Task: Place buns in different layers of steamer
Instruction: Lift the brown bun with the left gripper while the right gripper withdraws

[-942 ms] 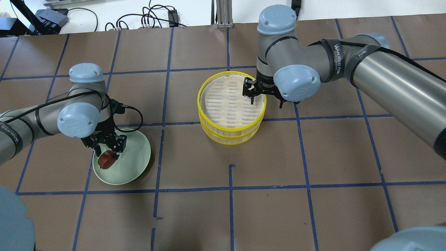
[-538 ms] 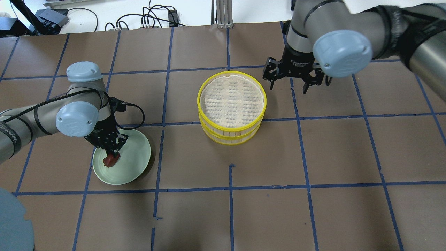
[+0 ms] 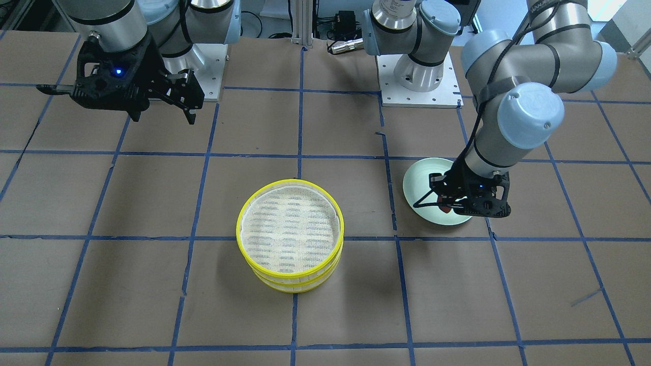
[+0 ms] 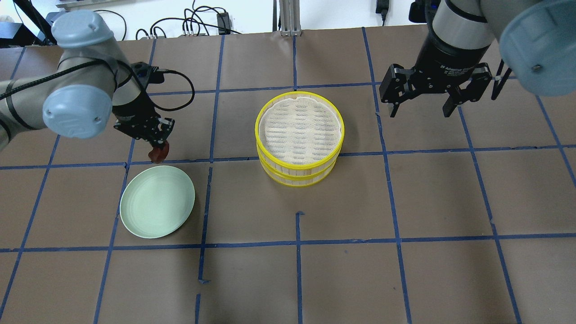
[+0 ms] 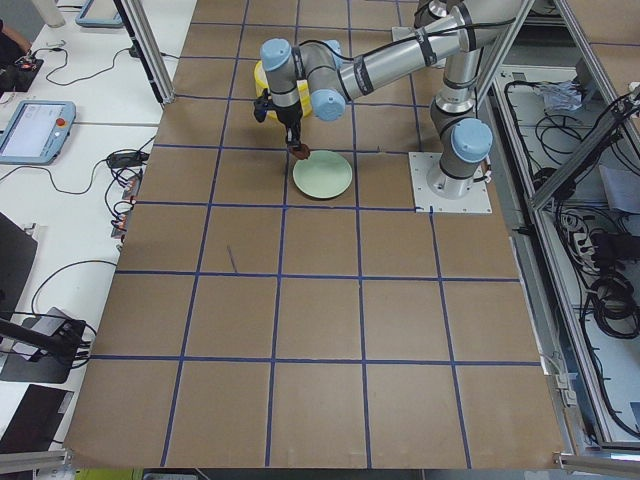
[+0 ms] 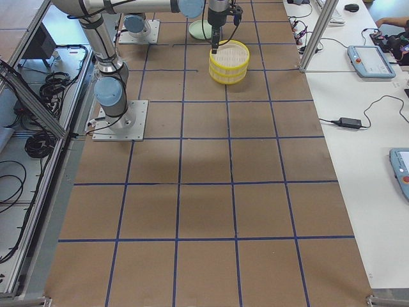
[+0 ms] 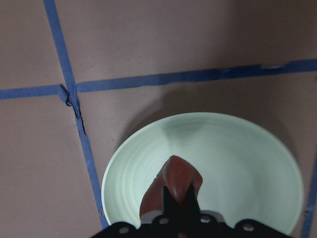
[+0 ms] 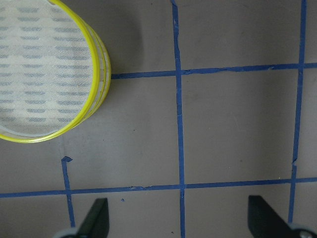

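My left gripper is shut on the reddish-brown bun and holds it in the air just past the far edge of the pale green plate. In the left wrist view the bun hangs over the plate. The steamer, two stacked yellow-rimmed trays, stands at mid-table, and its top mesh is bare. My right gripper is open and empty, raised to the right of the steamer. In its wrist view the steamer lies at upper left. The white bun is not in view.
The brown table has a blue tape grid. Cables and equipment lie along the far edge. The arm bases stand at the robot's side. The plate holds nothing.
My left gripper closed on the reddish-brown bun and lifted it off the plate toward the far side. My right gripper left the steamer's rim, rose and moved right.
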Action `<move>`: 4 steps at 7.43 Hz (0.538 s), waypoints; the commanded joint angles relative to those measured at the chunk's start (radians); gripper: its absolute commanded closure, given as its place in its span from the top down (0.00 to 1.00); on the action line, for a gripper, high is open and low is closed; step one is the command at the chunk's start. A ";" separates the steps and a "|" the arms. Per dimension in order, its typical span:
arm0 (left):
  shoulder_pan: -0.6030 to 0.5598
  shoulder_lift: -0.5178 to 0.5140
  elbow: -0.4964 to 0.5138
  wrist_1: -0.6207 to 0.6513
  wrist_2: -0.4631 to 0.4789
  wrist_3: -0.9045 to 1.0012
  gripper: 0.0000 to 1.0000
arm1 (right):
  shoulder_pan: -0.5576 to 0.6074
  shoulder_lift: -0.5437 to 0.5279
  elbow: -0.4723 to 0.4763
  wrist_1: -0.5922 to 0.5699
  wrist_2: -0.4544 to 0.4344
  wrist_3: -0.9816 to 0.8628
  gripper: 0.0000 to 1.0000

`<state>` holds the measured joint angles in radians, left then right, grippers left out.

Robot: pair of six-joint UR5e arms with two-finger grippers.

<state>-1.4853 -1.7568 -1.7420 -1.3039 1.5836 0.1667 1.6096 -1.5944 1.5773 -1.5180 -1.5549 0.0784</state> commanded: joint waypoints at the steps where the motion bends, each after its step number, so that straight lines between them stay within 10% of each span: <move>1: -0.164 0.000 0.094 -0.040 -0.103 -0.243 0.00 | 0.001 0.014 0.000 0.007 0.018 -0.003 1.00; 4: -0.260 -0.073 0.094 0.128 -0.268 -0.496 0.00 | 0.001 0.045 0.003 -0.004 0.019 -0.002 1.00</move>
<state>-1.7091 -1.7953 -1.6492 -1.2495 1.3914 -0.2282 1.6114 -1.5635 1.5801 -1.5192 -1.5349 0.0762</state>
